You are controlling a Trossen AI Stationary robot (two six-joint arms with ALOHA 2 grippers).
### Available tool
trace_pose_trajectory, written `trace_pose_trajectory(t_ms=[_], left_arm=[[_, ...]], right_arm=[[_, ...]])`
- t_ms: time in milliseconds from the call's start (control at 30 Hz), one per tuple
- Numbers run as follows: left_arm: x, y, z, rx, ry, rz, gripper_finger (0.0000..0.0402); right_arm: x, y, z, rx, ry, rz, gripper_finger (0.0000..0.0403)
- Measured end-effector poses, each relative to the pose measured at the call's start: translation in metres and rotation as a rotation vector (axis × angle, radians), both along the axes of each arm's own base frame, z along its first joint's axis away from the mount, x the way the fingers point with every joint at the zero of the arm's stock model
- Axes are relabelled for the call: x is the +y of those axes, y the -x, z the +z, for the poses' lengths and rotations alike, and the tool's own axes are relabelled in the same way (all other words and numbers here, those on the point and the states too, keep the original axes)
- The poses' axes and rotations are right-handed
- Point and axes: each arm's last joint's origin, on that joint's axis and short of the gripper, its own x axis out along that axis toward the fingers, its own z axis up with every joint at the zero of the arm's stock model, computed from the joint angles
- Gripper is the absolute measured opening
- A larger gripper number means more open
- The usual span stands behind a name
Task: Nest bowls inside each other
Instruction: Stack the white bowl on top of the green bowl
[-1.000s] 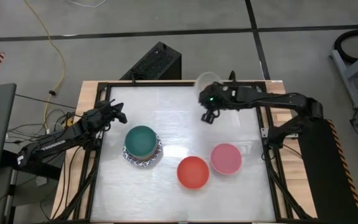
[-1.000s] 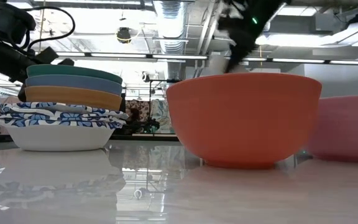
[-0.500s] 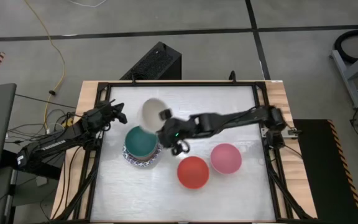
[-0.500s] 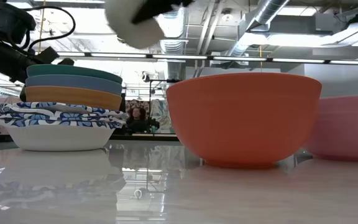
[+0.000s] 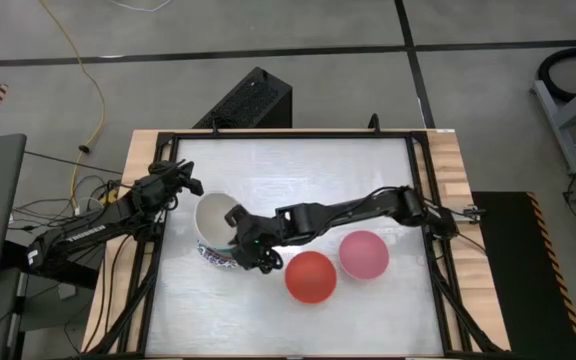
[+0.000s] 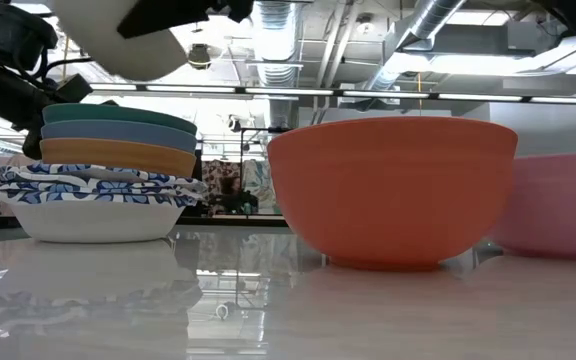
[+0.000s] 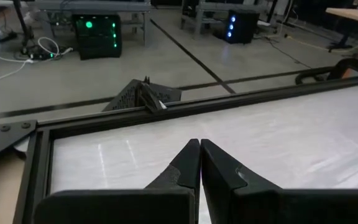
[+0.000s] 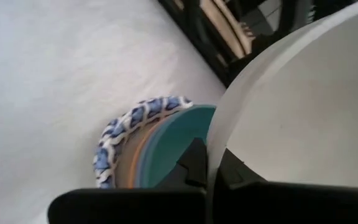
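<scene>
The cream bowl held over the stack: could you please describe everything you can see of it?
The cream bowl is plain, smooth and glossy, round with a thin rim. The right gripper pinches its rim, one of the fingers outside the wall. It hangs tilted above the stack of bowls, not touching it.

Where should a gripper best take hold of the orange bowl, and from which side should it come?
Probably on its rim, coming from above. The orange bowl stands upright and open, so one finger can go inside the wall and one outside. The pink bowl crowds one side; take the rim away from it.
</scene>
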Motion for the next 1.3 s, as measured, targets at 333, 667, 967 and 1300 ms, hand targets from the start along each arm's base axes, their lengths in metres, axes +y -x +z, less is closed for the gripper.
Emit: trace_pose_trajectory(t_ms=[333,667,967,1300], left_arm=[[0.000,0.000,0.000,0.006,-0.003,0.003,0.0000],[0.000,0.000,0.000,0.005,-0.004,0.019,0.0000],[0.000,0.000,0.000,0.001,0.001,-0.002,0.0000],[0.000,0.000,0.000,-0.001,0.003,-0.011,0.0000]], right_arm=[[-0.020,0.002,-0.011,0.120,-0.068,0.006,0.0009],[-0.032,0.001,-0.012,0.138,-0.113,0.029,0.0008],[-0.032,0.001,-0.024,0.208,-0.101,0.058,0.0008],[-0.034,-0.002,-0.031,0.217,-0.093,0.081,0.0008]])
